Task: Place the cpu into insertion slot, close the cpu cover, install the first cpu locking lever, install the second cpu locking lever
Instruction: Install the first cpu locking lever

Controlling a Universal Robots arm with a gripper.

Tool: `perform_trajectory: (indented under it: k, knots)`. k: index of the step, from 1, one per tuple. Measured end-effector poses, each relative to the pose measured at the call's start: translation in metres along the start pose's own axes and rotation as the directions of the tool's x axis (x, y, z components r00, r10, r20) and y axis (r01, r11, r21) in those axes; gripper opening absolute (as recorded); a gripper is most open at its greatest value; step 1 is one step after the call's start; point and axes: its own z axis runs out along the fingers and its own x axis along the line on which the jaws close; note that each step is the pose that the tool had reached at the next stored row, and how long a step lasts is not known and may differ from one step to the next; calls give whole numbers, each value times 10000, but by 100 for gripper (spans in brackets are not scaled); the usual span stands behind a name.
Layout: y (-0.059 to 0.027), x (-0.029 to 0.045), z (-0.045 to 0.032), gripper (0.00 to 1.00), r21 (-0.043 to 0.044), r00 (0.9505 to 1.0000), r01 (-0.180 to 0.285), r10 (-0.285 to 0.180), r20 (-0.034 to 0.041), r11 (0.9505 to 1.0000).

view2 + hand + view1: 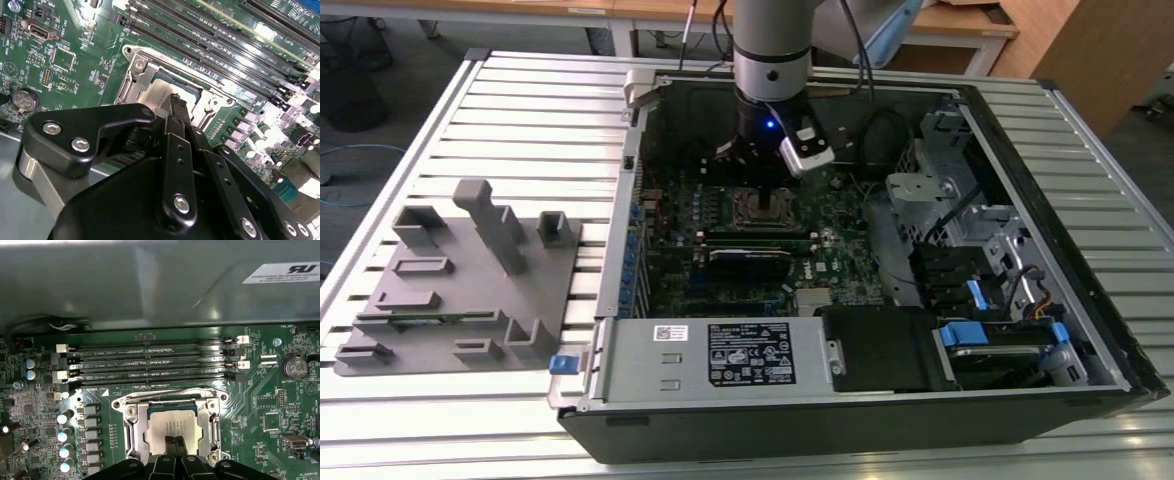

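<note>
As the arm hangs over the open computer case in the exterior view, we see its gripper (750, 185) low above the insertion slot (757, 208), just above the middle of that frame. In the first wrist view the cpu (173, 426) lies flat in the socket at lower centre, its pale metal top showing inside the silvery cpu cover (172, 407) that frames it. The fingertips (174, 446) stand pressed together, touching or just over the chip's near edge; they grasp nothing we can make out. In the second wrist view the same clenched fingers (176, 107) rest at the socket's edge, mid-frame, with the memory slots (215, 35) running across the upper right.

We judge the chip light, rigid and smooth-topped, so it would slip under a sideways push, and fragile underneath, where the socket's contacts bend easily. It is best taken by two opposite edges and kept level. The cover we judge thin, stiff sheet metal, best pressed on its free edge. We cannot tell whether either locking lever is latched.
</note>
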Motion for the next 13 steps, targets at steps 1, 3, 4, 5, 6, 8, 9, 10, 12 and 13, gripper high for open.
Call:
perform_trajectory:
  k: [1, 3, 4, 5, 6, 8, 9, 10, 12, 13]
  knots:
    - [0, 0, 0, 11, -1, 10000, 32, -32, 0, 10000]
    - [0, 0, 2, 11, -8, 9999, 100, -100, 3, 9999]
    - [0, 0, 3, 11, -13, 9999, 132, -132, 6, 9999]
    - [0, 0, 4, 11, -16, 9999, 158, -158, 9, 9999]
    - [0, 0, 4, 11, -16, 9999, 169, -169, 9, 9999]
    - [0, 0, 5, 11, -17, 9999, 170, -170, 10, 9999]
    - [0, 1, 6, 11, -17, 9999, 171, -171, 10, 9999]
    - [0, 2, 6, 11, -17, 9999, 171, -171, 10, 9999]
    - [0, 3, 6, 11, -16, 9999, 170, -170, 10, 9999]
    - [0, 3, 6, 11, -17, 9999, 170, -170, 10, 9999]
